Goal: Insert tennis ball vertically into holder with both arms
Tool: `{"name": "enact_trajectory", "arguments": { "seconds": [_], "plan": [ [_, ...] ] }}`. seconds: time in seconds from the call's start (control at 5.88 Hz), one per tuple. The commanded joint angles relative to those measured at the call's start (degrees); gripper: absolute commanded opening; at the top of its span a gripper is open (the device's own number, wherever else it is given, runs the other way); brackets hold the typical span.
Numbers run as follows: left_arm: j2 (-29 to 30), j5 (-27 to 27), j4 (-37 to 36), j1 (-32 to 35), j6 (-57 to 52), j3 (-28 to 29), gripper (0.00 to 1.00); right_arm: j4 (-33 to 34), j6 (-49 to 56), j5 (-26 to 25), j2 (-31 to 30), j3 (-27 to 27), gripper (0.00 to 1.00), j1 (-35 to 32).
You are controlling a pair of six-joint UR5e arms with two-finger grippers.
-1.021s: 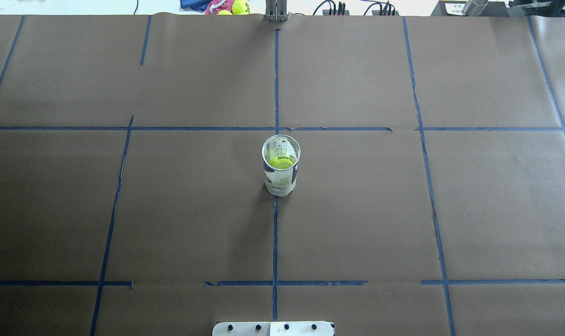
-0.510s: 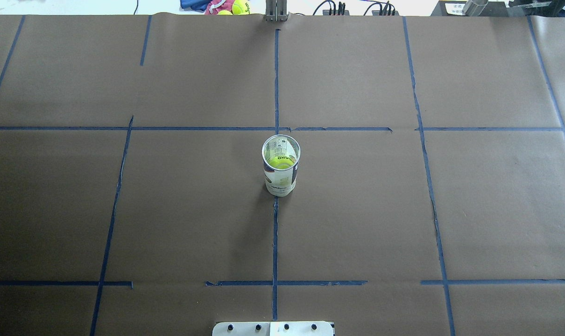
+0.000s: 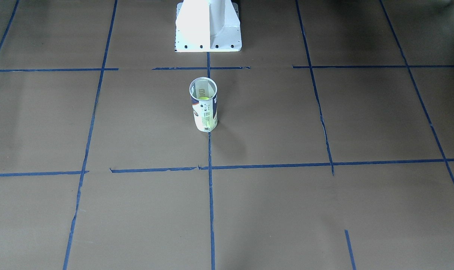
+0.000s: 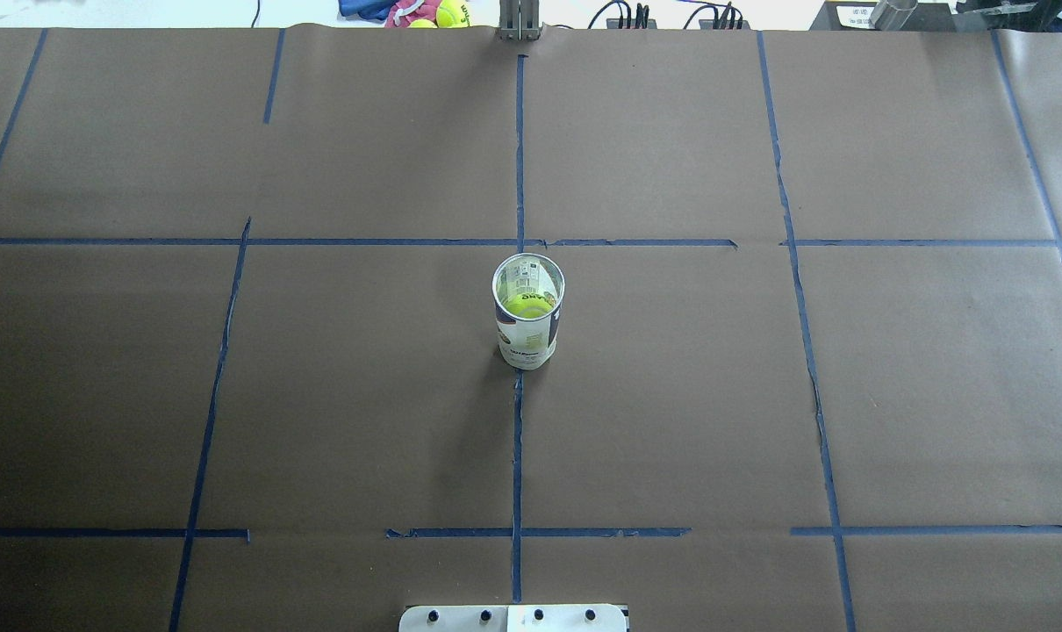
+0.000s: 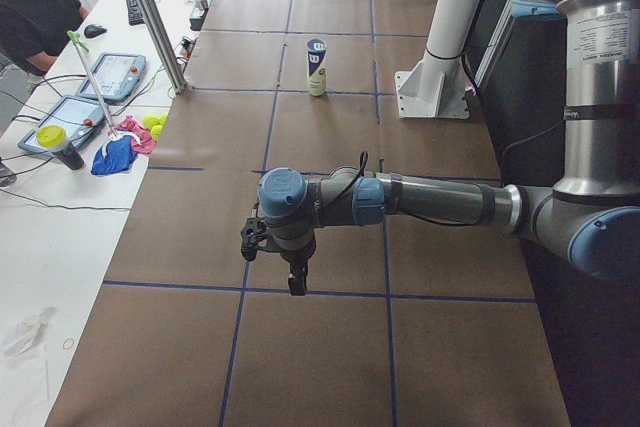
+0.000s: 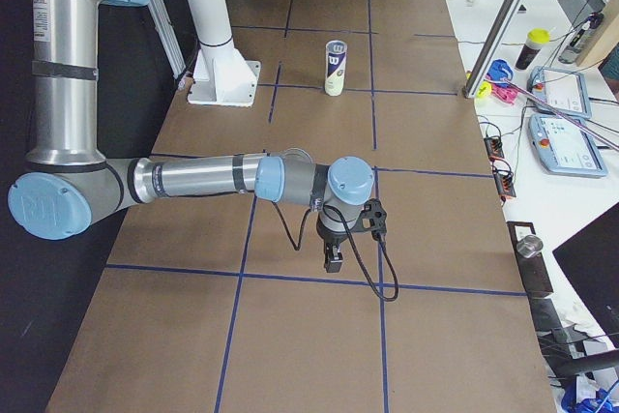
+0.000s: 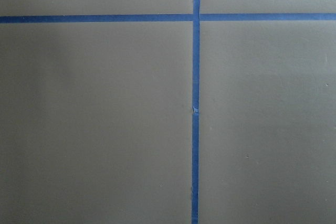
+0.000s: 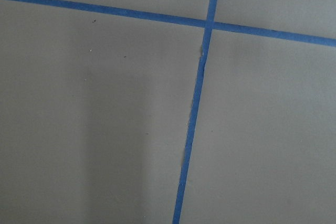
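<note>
Mid-frame: tennis ball [image 4: 527, 305] inside upright holder [image 4: 526, 341] | left pincer [image 5: 297, 282], right pincer [image 6: 333, 258] well apart from it, both wide open | risk, I judge: stray pincer sweep could tip holder

Soft, even light from above falls on the matte brown paper table cover [image 4: 320, 395]. The white-labelled cylindrical tennis-ball can [image 4: 527, 338] casts only a faint, blurry shadow. The white metal pedestal [image 3: 208, 22] glares, washed out. Both wrist pictures look slightly soft.
</note>
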State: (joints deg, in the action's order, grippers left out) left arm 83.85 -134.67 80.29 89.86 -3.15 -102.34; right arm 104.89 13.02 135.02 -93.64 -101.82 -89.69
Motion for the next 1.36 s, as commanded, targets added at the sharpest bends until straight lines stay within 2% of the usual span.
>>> {"name": "enact_trajectory", "arguments": {
  "seconds": [0.0,0.17,0.85,1.19],
  "plan": [
    [-0.26,-0.33,-0.39,0.05,0.51,-2.76,1.0,0.59,0.08,-1.42,1.35,0.13,1.0,-0.4],
    [-2.18,-0.07,0.39,0.22,0.16,-3.12,1.0,0.5,-0.1,-1.43,1.35,0.13,1.0,-0.22],
    [-2.46,-0.68,1.09,0.05,0.16,-4.09,1.0,0.41,0.51,-1.25,0.04,-0.13,1.0,-0.4],
    [-2.02,-0.6,1.01,-0.04,0.25,-4.35,1.0,0.49,0.52,-1.25,-2.33,-2.76,1.0,-0.49]
  ]
}}
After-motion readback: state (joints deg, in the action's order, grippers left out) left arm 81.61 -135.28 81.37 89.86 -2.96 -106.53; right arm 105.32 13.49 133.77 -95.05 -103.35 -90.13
